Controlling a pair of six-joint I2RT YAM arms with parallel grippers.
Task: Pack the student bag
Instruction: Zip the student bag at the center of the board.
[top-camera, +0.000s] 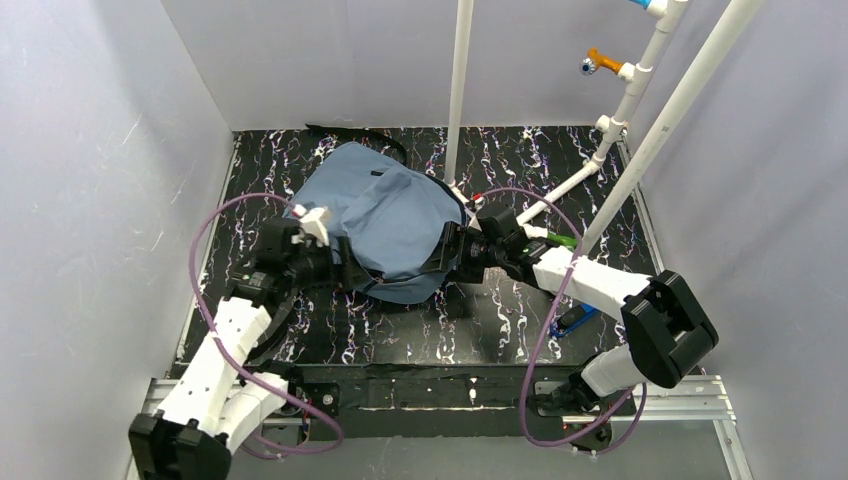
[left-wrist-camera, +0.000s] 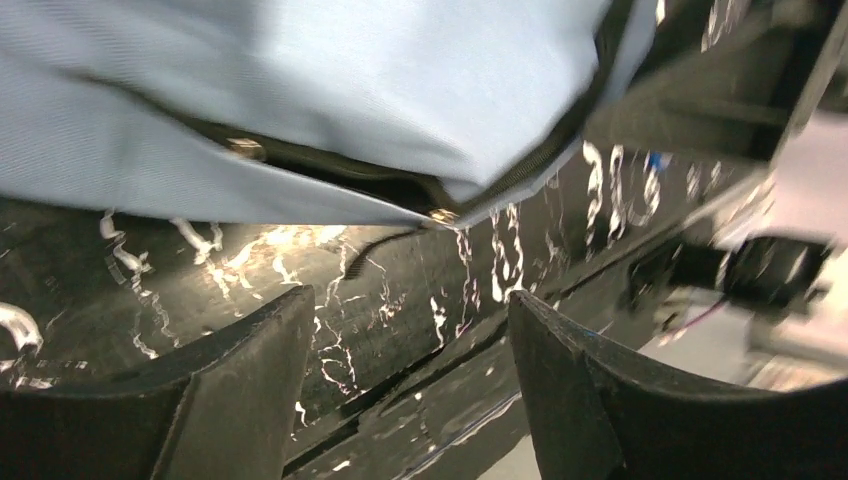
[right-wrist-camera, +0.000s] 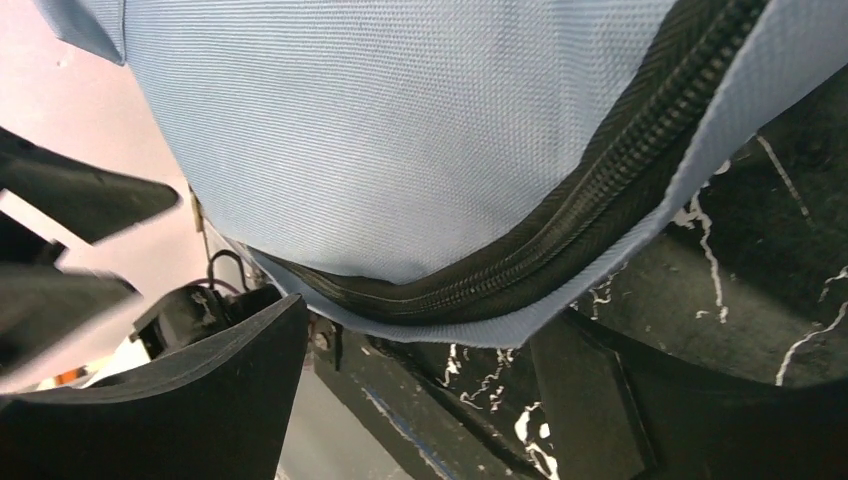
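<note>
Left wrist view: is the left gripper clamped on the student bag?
No: the left gripper stands open with only table between its fingers; the student bag lies beyond their tips.

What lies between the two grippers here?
The student bag, slumped on the black marbled table, fills the stretch. The top view shows the left gripper at its left edge and the right gripper at its right edge, both open.

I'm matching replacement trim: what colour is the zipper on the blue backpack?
The zipper is black; the right wrist view shows it best.
</note>
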